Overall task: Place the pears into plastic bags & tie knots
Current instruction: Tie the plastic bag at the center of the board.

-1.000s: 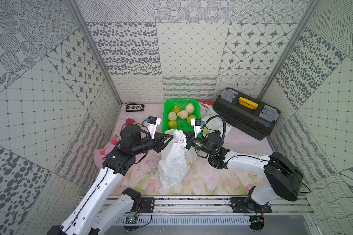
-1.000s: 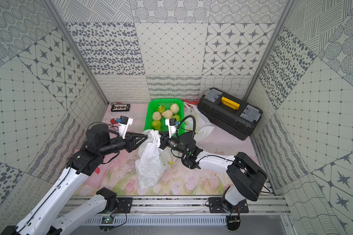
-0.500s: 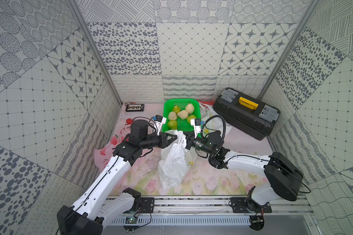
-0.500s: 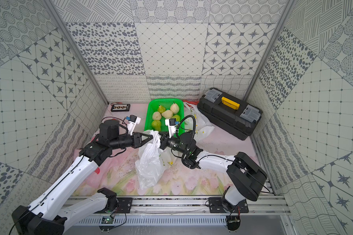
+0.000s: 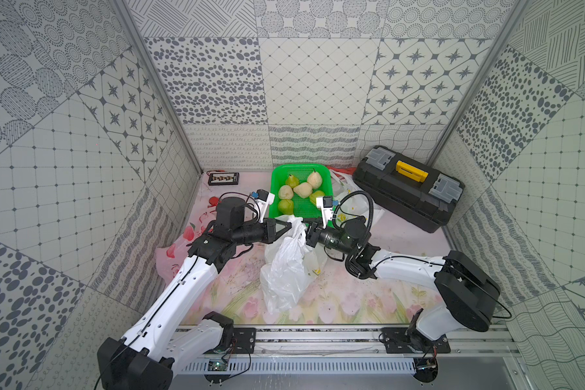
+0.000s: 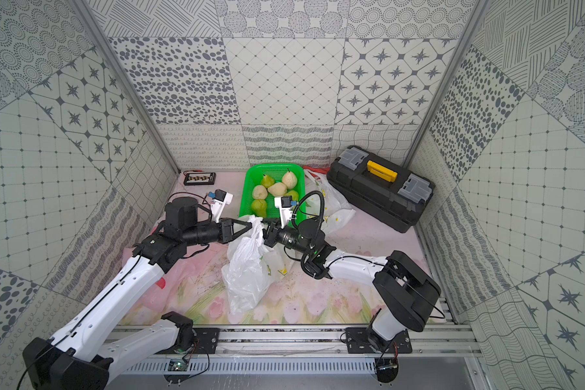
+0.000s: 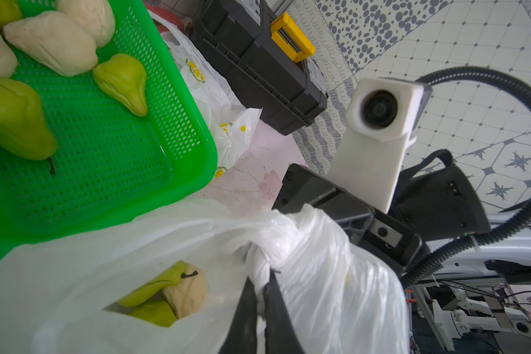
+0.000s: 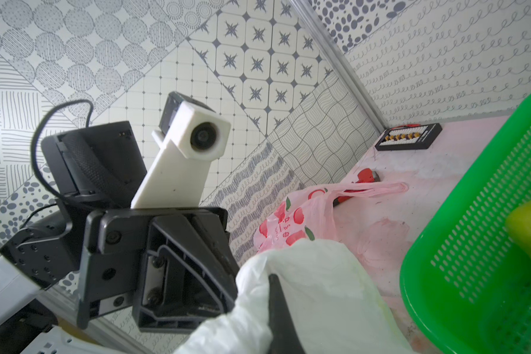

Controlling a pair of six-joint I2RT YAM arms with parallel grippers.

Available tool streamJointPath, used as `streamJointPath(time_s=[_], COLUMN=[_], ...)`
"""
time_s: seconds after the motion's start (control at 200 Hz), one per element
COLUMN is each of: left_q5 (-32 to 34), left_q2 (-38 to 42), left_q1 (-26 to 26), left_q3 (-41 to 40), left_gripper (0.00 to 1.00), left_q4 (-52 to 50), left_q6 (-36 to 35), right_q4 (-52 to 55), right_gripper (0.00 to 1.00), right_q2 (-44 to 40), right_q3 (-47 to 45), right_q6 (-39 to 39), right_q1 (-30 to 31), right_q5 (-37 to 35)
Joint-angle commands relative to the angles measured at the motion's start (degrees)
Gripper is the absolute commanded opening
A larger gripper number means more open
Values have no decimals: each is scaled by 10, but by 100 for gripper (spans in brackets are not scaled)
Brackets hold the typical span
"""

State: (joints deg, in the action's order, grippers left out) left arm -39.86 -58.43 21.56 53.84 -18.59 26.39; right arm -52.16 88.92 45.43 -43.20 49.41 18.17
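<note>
Since a second ago, the left arm (image 5: 183, 280) has moved down and in toward the bag, and the left gripper (image 5: 289, 225), then apart, now stands pinched together on the top of the white bag (image 5: 284, 270). The right gripper (image 5: 307, 233) is unchanged, clamped on the same bag top from the 3 o'clock side. The two sets of tips are nearly touching.

Step in hand, by judgement: tying. The bag stands at table centre. The left wrist view shows a gathered twist of plastic at the left gripper (image 7: 262, 275) and at least three pears (image 7: 166, 291) inside, seen through a gap that is not yet closed. The next move likely calls for opening the right gripper to let go of the bag while the left keeps hold, without tearing the thin film or tipping the bag.

Room and surface:
- Walls (image 5: 318, 84): grey-patterned panels on three sides.
- Mat (image 5: 352, 300): pink floral sheet, lightly soiled.
- Toolbox (image 5: 409, 192): black, shut, at 2 o'clock.
- Basket (image 5: 273, 189): green, at 12 o'clock, just beyond the bag. It holds six loose pears (image 5: 303, 189), so bagging is not finished.
- Pink bag (image 5: 176, 250): flat at 9 o'clock, apparently empty.
- Second lemon-print bag (image 5: 348, 199): between basket and toolbox.
- Small black device (image 5: 223, 178): at 11 o'clock by the wall.
</note>
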Motion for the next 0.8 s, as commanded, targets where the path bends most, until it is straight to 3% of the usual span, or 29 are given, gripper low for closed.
streamJointPath(time_s=[0.0,0.13,0.195,0.39,0.55,0.635,0.795], left_q5=[-21,-12,-10,10,24,17,11], left_q2=[4,7,11,7,7,2,-2], left_q1=[-7,-17,-26,-58,-65,-65,-65], left_q3=[6,5,2,-8,-21,-20,-15], left_gripper=[0,0,0,0,0,0,0], left_q4=[16,7,11,13,37,46,43], left_q6=[-22,-22,-16,25,61,70,69], right_q4=[-32,26,109,355,518,554,643], right_gripper=[1,24,33,36,43,47,51], right_q2=[3,-23,-48,-186,-276,-282,-213], right_q3=[4,-3,-4,-29,-1,28,148], right_q6=[-18,-29,-32,-83,-77,-76,-26], right_q1=[8,4,1,6,37,48,79], right_q5=[0,-20,-42,-139,-174,-165,-152])
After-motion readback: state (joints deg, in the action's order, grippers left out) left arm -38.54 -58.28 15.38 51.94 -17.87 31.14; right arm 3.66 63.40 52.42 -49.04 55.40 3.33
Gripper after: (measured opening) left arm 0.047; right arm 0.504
